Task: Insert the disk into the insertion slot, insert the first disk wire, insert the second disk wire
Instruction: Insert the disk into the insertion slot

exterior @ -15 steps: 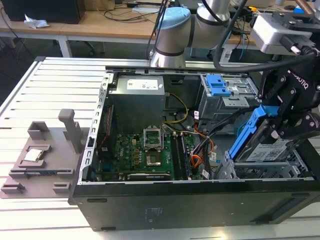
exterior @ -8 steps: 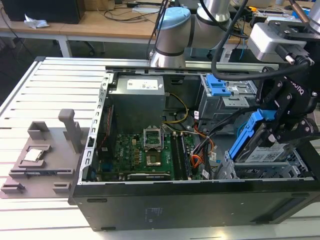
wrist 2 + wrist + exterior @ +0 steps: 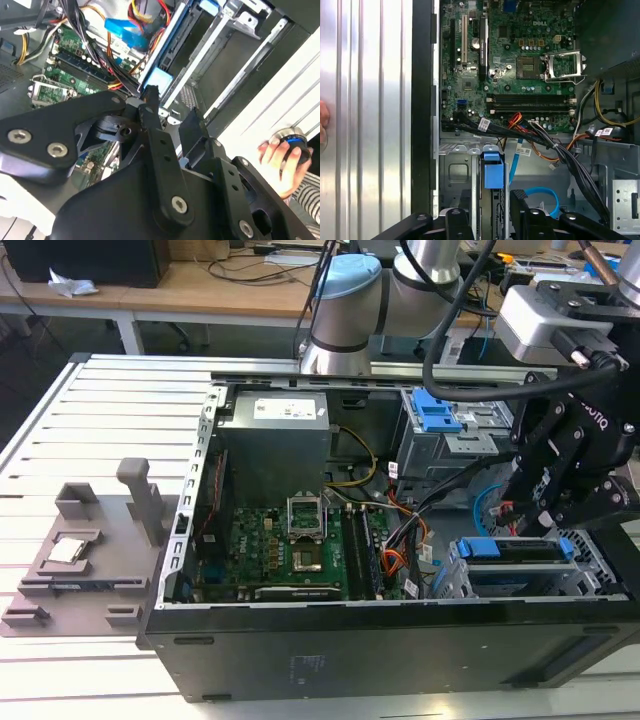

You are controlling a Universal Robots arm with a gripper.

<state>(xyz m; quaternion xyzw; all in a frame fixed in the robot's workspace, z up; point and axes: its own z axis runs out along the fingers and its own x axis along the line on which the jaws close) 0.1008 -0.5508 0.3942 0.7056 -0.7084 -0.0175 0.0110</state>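
Black fingers [image 3: 519, 202] of my gripper [image 3: 488, 206] stood apart, empty. Flat silver disk in bright blue plastic carrier [image 3: 493, 175] lay straight ahead, edge-on, inside low grey sheet-metal insertion slot [image 3: 462, 150].

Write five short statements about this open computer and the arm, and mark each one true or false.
1. The computer case lies open, with its green motherboard showing. True.
2. The gripper hangs over the grey fixture on the table. False: it is at the drive cage on the exterior view's right, by the blue-framed disk. The fixture lies outside the case on the exterior view's left.
3. A fan covers the processor socket. False: the socket is uncovered.
4. A hand rests on a knob outside the case. True.
5. A blue cable curls inside the case near the gripper. True.
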